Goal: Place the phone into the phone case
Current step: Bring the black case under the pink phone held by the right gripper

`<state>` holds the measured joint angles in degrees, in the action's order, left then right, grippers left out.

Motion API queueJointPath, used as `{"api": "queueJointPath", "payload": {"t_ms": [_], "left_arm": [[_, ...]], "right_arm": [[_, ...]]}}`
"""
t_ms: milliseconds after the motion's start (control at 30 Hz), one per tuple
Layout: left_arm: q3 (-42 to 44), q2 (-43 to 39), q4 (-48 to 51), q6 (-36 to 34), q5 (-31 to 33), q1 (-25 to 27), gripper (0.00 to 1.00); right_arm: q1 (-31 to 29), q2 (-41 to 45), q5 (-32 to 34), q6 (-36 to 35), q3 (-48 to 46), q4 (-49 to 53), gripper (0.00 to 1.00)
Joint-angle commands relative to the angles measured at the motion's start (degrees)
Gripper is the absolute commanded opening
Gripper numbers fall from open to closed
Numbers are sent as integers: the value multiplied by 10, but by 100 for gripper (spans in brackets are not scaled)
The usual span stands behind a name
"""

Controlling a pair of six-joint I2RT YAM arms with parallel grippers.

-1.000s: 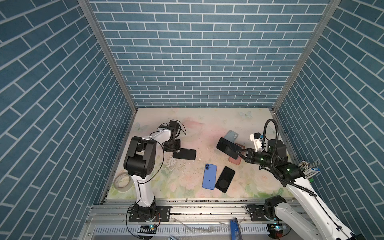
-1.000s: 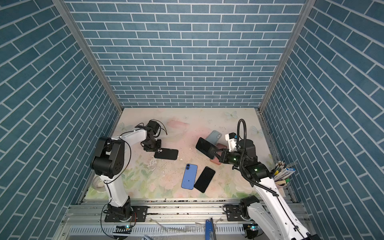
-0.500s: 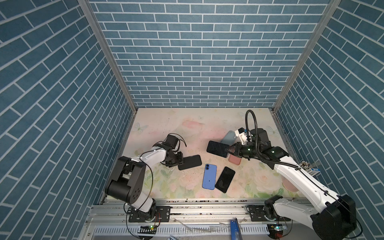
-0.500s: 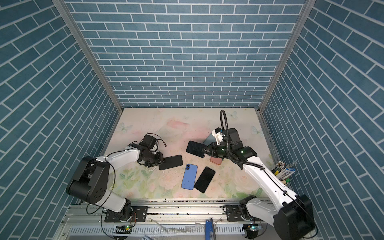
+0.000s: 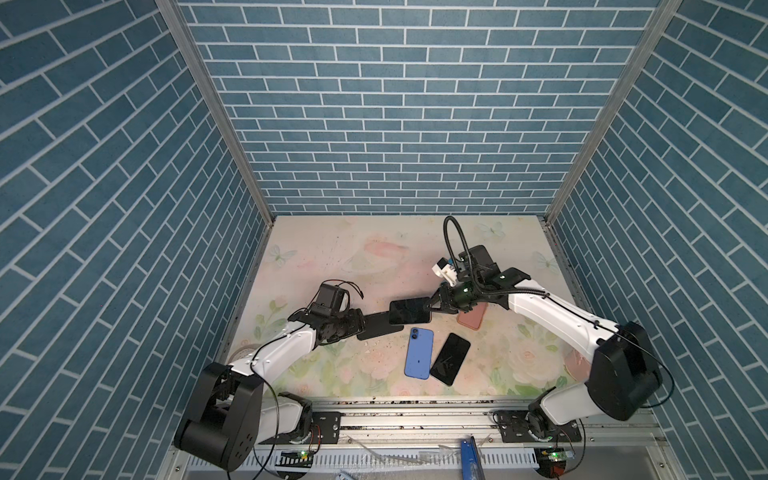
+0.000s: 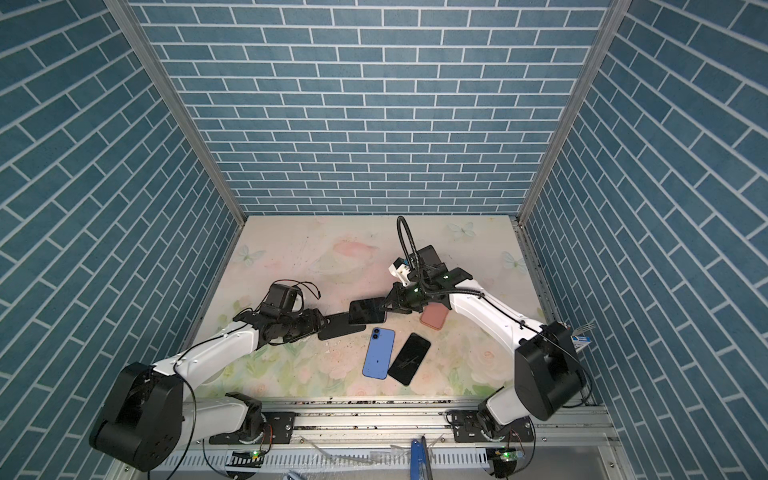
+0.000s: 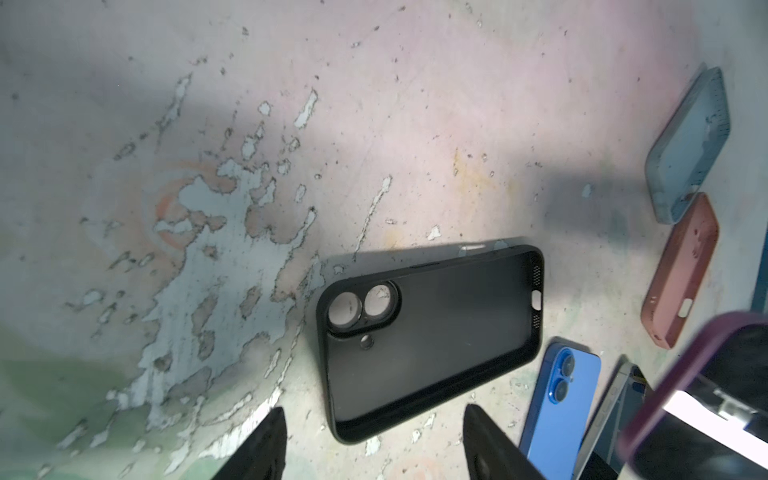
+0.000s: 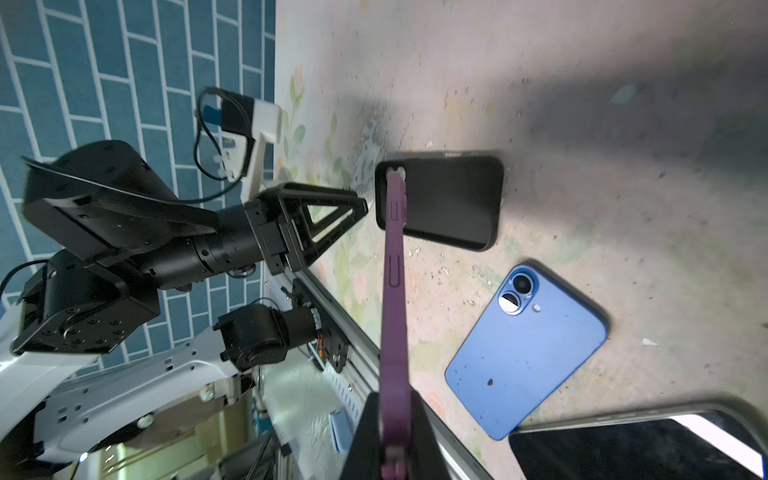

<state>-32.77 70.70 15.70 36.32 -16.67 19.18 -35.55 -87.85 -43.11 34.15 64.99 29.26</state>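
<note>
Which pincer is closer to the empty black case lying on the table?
Left. The left pincer is open at one end of the black case; the right pincer, gripping a purple phone, hangs past its other end.

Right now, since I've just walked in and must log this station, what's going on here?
The right end effector is shut on a purple-edged phone with a dark screen, holding it raised near the empty black phone case lying flat on the table. The left end effector is open beside that case, gripping nothing. The phone is not in the case yet. A blue phone and a black phone lie nearby.
</note>
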Motion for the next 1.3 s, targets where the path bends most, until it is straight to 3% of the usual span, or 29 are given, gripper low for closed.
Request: {"api": "queueJointPath", "payload": {"t_ms": [0, 333, 733, 967, 1267], "left_arm": [[8, -1, -14, 5, -6, -5, 68], [48, 64, -108, 18, -133, -81, 69], [23, 122, -118, 19, -152, -83, 69], [-39, 191, -109, -9, -184, -64, 68], [-43, 197, -113, -19, -195, -65, 69]], "right_arm": [[-10, -44, -81, -61, 57, 44, 0], [-13, -154, -124, -86, 127, 62, 0], [-14, -197, -117, -119, 127, 73, 0], [-14, -174, -120, -72, 90, 4, 0], [-14, -162, -105, -36, 66, -50, 0]]}}
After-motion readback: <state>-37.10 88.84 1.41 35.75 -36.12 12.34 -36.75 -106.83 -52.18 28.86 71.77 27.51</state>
